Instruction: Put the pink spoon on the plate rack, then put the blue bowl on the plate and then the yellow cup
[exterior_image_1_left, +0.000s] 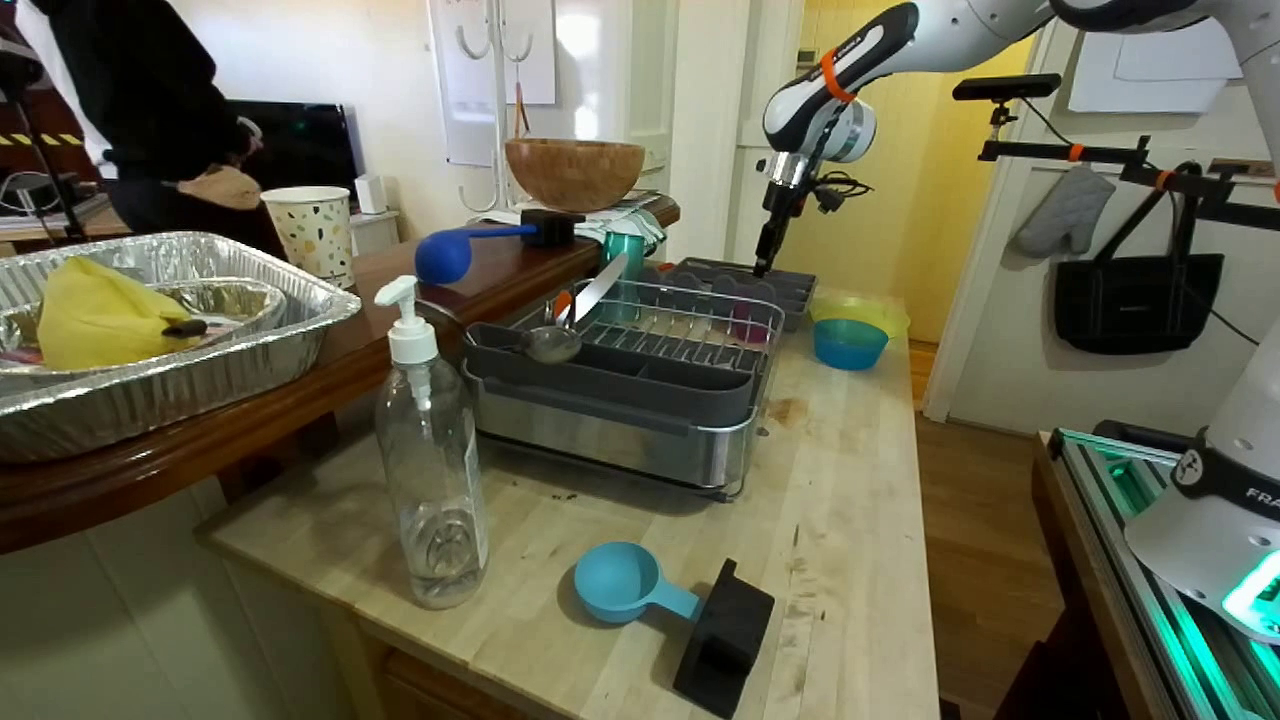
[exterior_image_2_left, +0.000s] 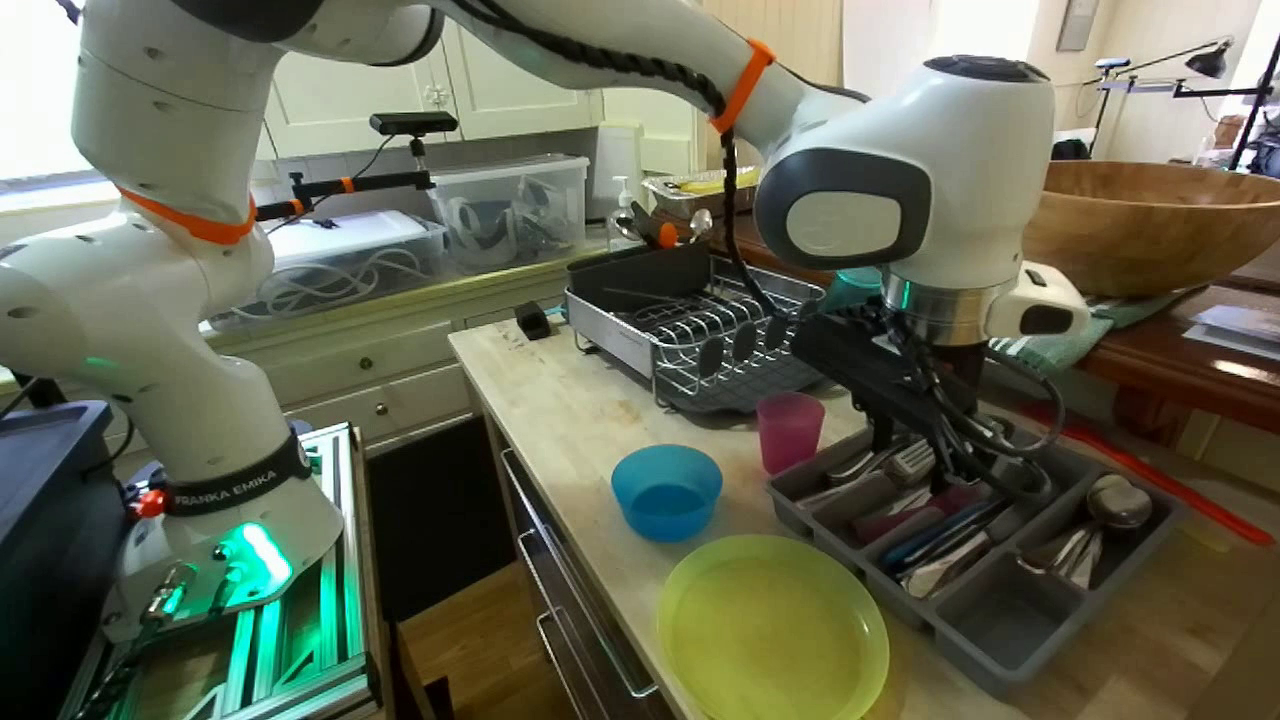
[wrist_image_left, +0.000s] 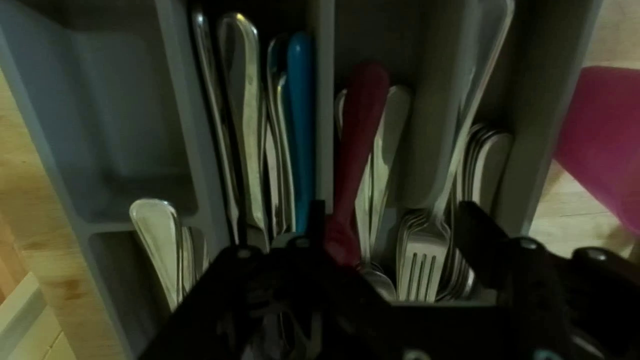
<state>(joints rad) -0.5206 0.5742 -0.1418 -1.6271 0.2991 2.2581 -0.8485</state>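
Wooden counter (exterior_image_2_left: 560, 400); the gripper (wrist_image_left: 395, 217) hangs over the tray (wrist_image_left: 120, 110), jaws apart
Pink spoon (wrist_image_left: 357, 140) lies in the tray, seemingly ungripped; picking it up seems the step in hand, calling next for centring on its handle

One dark-pink, long-handled plastic spoon (wrist_image_left: 361, 130). One translucent blue, round plastic bowl (exterior_image_2_left: 667, 492). One yellow-green, round plastic plate (exterior_image_2_left: 773, 630). One rectangular, dark-grey and silver metal rack (exterior_image_1_left: 600, 442). One magenta, tapered plastic cup (exterior_image_2_left: 790, 432). One white, tapered cup (exterior_image_1_left: 312, 235), patterned with yellow and dark flecks. Pincer (wrist_image_left: 392, 217): black. Pale wooden counter (exterior_image_1_left: 840, 560): marked with brown blotches.
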